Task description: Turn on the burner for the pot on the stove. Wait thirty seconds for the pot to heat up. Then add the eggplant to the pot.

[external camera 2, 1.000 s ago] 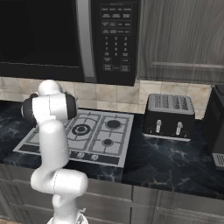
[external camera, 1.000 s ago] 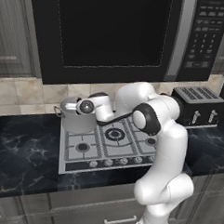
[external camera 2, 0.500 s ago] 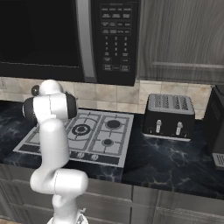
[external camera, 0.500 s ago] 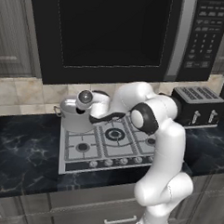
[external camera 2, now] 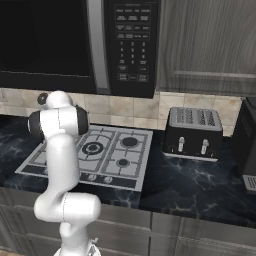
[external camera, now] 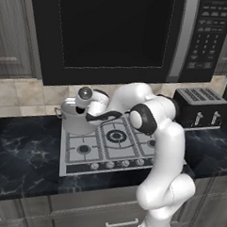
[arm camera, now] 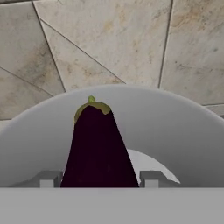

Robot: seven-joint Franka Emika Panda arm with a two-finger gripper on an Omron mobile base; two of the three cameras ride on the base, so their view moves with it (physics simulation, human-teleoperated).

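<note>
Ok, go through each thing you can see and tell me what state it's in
claw: shut on the eggplant, over the pot
eggplant: held, stem end pointing into the pot
pot: upright on the stove's back left burner, lid off
stove: no flame visible
toaster: slots empty

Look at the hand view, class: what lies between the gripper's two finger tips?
The eggplant lies between the finger tips, held by the gripper. It points into the pot, with the tiled wall behind. The hand view shows this.

A black microwave (external camera 2: 75, 45) hangs above the dark marble counter (external camera 2: 200, 185); a black two-lever toaster (external camera 2: 194, 133) stands against the beige tile backsplash (arm camera: 109, 43).
</note>
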